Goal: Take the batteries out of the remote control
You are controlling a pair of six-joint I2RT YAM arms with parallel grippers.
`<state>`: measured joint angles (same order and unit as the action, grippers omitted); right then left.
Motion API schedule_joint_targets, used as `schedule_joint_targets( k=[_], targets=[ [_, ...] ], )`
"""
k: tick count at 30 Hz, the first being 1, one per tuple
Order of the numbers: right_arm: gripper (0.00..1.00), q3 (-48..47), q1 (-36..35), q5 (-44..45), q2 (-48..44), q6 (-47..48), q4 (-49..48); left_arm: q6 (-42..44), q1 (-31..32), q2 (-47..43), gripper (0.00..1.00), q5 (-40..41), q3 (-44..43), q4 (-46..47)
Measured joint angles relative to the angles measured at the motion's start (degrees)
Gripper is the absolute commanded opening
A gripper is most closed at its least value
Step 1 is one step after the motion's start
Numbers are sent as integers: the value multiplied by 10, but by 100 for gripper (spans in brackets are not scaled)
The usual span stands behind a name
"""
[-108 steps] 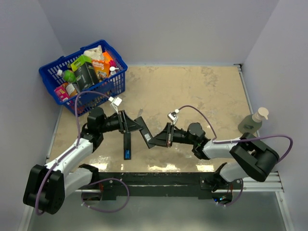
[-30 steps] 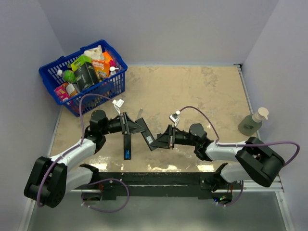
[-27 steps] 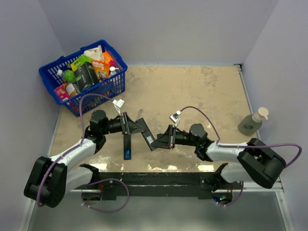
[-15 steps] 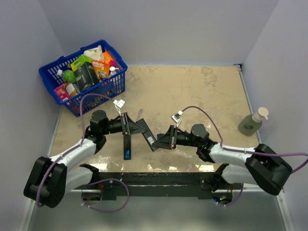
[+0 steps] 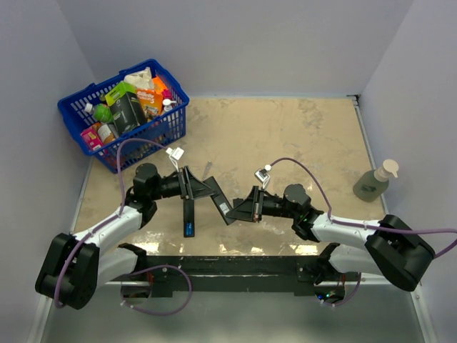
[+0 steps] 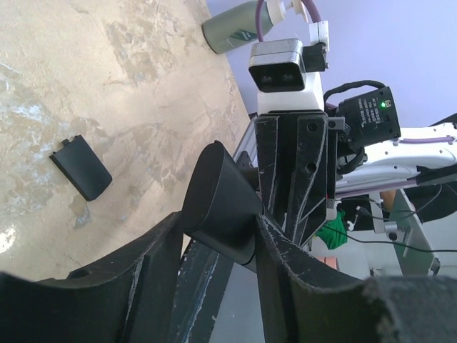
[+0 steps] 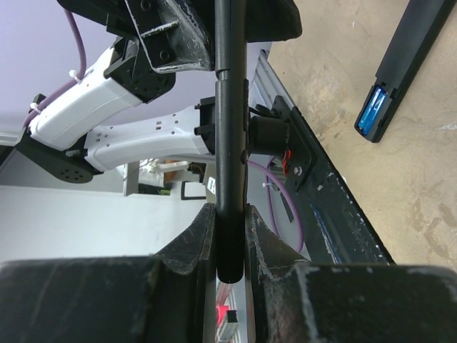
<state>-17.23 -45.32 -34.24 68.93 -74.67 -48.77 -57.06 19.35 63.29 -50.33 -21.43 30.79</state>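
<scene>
Both grippers are shut on one black remote (image 5: 218,198) held above the table. My left gripper (image 5: 206,187) grips its upper end, and the remote end (image 6: 221,204) shows between the fingers. My right gripper (image 5: 241,208) grips the lower end, where the remote (image 7: 230,128) is seen edge-on. No batteries show in this remote. A second black remote (image 5: 188,214) lies on the table below the left gripper. Its compartment is open with blue batteries (image 5: 188,229) inside, and they also show in the right wrist view (image 7: 371,114).
A small flat black cover (image 6: 81,166) lies on the table. A blue basket (image 5: 78,114) full of groceries stands at the back left. A soap bottle (image 5: 373,184) stands at the right edge. A black rail (image 5: 235,268) runs along the near edge.
Both grippers keep their hold on the remote. The right arm's elbow has shifted a little to the right and toward the near edge. The remote on the table has not moved.
</scene>
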Motion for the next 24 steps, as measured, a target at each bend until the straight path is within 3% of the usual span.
schedule_joint_targets(
  k=[20,23,24],
  targets=[
    [0,7,0,-3,-9,-1,9,8,-39,-9,50,13,0,-17],
    [0,8,0,-7,-9,-1,10,11,-43,-9,45,17,0,-22],
    [0,8,0,-8,-9,-1,12,12,-43,-9,38,17,0,-22]
  ],
)
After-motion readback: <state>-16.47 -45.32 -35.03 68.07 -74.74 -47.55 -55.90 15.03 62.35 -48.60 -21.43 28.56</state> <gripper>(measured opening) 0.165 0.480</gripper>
